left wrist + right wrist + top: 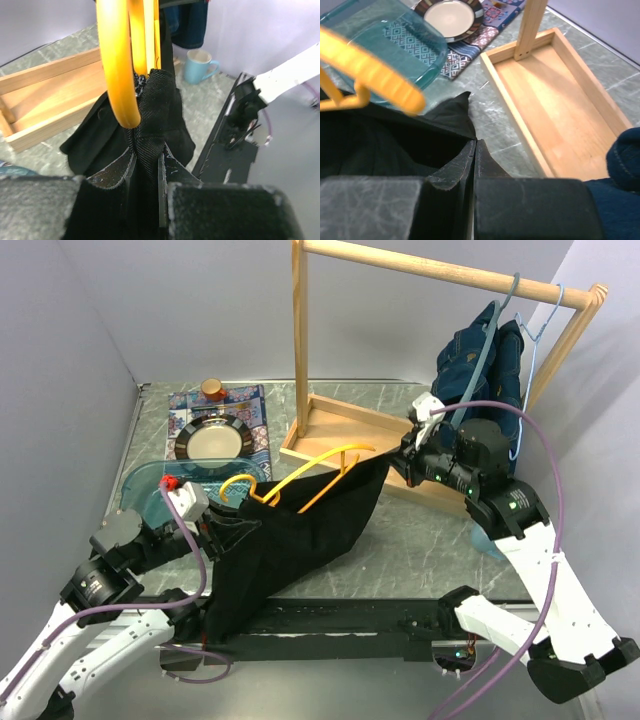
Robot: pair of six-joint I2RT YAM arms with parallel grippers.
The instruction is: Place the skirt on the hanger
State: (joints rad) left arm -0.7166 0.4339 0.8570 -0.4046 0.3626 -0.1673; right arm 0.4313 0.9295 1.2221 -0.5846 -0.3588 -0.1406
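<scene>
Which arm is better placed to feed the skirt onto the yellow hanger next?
Probably left. The left fingers pinch the skirt right beneath the hanger; the right fingers hold its far corner, with the hanger off to one side.

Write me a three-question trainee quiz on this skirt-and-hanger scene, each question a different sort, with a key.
1. True or false: the black skirt lies flat, with neither gripper holding it.
2. What hangs on the wooden rack? A) a denim garment B) a white shirt C) a red towel
3. Fill in: the left gripper is shut on the skirt just below a ______ hanger.

Key: 1 false; 2 A; 3 yellow.
</scene>
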